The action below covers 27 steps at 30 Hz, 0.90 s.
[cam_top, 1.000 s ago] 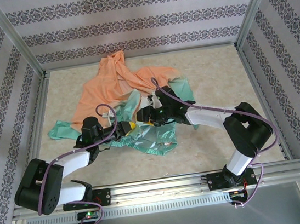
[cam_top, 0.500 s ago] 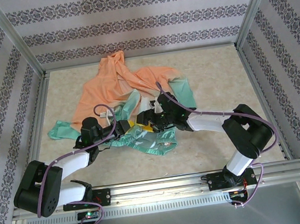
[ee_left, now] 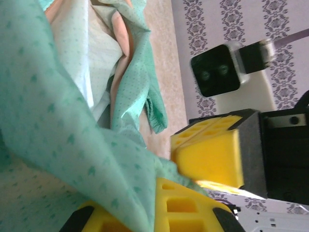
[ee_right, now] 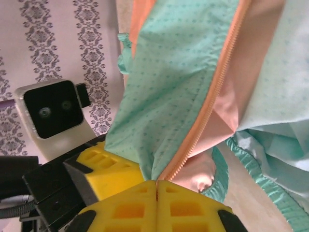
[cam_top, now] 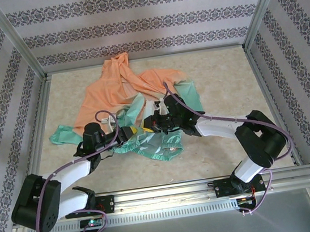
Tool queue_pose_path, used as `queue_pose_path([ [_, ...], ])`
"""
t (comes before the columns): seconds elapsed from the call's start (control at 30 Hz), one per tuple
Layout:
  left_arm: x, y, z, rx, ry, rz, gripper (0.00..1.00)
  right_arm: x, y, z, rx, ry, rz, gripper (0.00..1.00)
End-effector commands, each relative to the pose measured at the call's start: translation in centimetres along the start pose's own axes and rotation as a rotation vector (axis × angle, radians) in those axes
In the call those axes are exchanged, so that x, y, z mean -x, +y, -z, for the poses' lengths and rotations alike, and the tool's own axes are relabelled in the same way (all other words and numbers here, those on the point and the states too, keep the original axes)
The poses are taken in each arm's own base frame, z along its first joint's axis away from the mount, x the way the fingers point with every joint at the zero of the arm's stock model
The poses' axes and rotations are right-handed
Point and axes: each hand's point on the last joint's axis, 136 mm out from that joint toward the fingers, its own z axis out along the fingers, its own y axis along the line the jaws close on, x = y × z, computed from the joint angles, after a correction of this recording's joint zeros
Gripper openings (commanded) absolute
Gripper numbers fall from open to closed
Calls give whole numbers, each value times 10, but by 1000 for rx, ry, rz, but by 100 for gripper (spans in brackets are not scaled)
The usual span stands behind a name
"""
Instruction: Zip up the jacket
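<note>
The jacket (cam_top: pixel 124 97) is crumpled at the middle of the table (cam_top: pixel 223 72). Its zipper (ee_right: pixel 212 101) is seen running straight away from the right gripper (ee_right: pixel 157 186), clamped on it at the green hem. Just beside, the left gripper (ee_left: pixel 193 181) is draped in cloth; its hold cannot be told.

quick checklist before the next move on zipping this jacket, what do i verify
1. Right gripper shut on the jacket at the zipper teeth: ok.
2. Left gripper gripping fabric: cannot tell, green cloth drapes over its fingers.
3. Slider located: cannot tell.
4. Two zipper edges lined up: cannot tell.
5. Jacket front spread flat: not ok, it lies bunched.
</note>
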Motion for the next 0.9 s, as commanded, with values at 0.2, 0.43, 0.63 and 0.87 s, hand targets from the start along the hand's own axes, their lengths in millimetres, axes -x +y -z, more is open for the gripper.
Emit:
queue_pose_path([
  [0.2,-7,20,22,197,11,-69,31,0,2,2,-14,-21,78,0],
  [0.43,-10,24,38,291,6,-81,50,1,-4,0,-56,-25,122,0],
  [0.63,-12,18,53,341,3,-88,54,-2,0,-2,-58,-20,146,0],
  [0.87,-16,-16,53,255,-16,-22,45,-4,10,-1,-59,-27,201,0],
])
